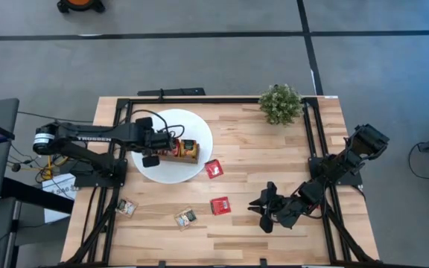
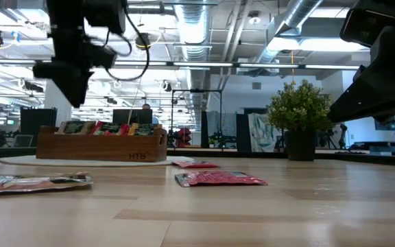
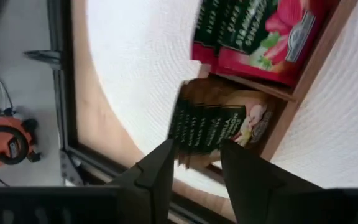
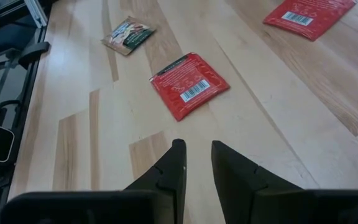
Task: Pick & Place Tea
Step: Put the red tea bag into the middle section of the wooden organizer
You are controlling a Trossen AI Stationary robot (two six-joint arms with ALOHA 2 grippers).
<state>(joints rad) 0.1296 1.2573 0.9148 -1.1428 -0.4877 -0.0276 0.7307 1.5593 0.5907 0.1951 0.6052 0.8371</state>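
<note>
— Hovering over the wooden tray (image 1: 179,151) on the white disc (image 1: 171,168), is the left gripper (image 3: 194,163) holding anything?
— No; its jaws stand spread above a green-and-white sachet (image 3: 213,124) in the tray. The right gripper (image 4: 197,163), jaws slightly apart and empty, hangs near a red sachet (image 4: 189,84) on the desk (image 1: 274,149).

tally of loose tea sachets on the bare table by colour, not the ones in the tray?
Red sachets: 2, one by the disc's edge and one nearer the right tool
White-and-green sachets: 2, one nearer the table's left edge and one beside it
Total: 4
</note>
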